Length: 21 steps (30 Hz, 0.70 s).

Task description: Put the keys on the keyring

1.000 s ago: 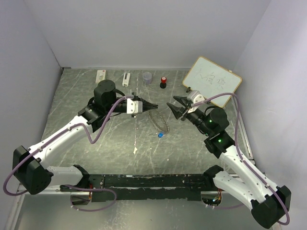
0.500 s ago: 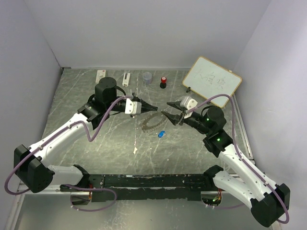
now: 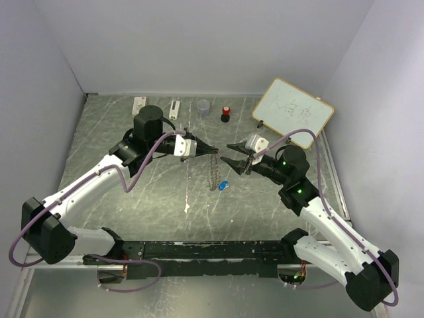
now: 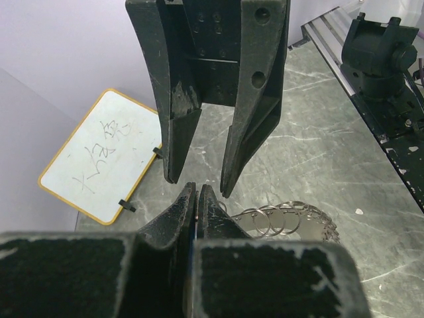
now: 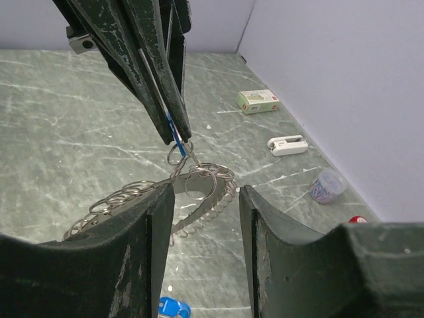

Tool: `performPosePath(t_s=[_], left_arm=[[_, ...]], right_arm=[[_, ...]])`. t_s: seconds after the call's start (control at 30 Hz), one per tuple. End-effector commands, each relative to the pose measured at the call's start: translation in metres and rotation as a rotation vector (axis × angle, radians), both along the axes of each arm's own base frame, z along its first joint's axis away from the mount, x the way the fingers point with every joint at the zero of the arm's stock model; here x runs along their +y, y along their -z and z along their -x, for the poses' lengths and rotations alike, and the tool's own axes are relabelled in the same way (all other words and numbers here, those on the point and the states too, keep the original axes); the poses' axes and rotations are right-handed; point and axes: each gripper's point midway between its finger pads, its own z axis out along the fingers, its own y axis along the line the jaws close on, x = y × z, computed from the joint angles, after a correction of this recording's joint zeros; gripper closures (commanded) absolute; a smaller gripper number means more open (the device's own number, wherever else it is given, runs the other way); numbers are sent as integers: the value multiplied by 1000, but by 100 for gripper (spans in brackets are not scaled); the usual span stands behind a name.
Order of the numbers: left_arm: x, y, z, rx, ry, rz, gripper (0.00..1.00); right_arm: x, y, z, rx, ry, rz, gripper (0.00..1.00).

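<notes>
Left tool pinched tight on a thin blue key, keyring dangling beneath it, long axis vertical, second blue key flat on the desk just below, my right tool spread apart, pointing at the ring.

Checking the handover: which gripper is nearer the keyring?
Left. The keyring hangs from a blue key pinched in the left gripper; the open right gripper faces it close by.

Only a thin blue sliver of key shows in the pinched-shut left gripper, can't tell which one. The other small blue key is on the desk, and the fringed grey metal keyring is half hidden behind that gripper.
</notes>
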Motion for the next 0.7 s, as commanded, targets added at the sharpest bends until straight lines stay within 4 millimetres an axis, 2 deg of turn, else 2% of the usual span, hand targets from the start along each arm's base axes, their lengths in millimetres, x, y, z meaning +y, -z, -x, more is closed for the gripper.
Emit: performPosePath(t_s=[0.0,0.43,0.67], left_arm=[[0,-25,-4,-62,1,50,93],[-1,-25,-7,-48,-19,63,93],[-1,-23,-6,-50,-10,57,93]], right_arm=[[-1,-9,7,-18,-19,-20,56],[5,-11,16,17,-71,-48,65],[2,-11,12,21,-43,-56,68]])
